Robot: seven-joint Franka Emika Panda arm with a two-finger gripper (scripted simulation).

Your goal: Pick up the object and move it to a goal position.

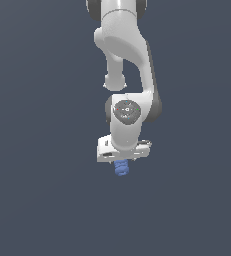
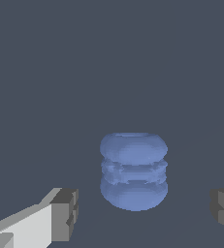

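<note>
The object (image 2: pixel 134 171) is a small matte blue blob of stacked rounded rings, resting on the dark grey floor. In the exterior view the object (image 1: pixel 121 168) pokes out just below the white hand. My gripper (image 2: pixel 142 213) is open, its two grey pads (image 2: pixel 66 214) standing wide apart on either side of the blob with clear gaps, touching nothing. In the exterior view the gripper (image 1: pixel 121 164) hangs straight down over the object, and its fingers are hidden behind the hand.
The white arm (image 1: pixel 127 60) rises from the hand to the exterior view's top edge. A plain dark grey surface (image 1: pixel 42 200) fills everything else in both views.
</note>
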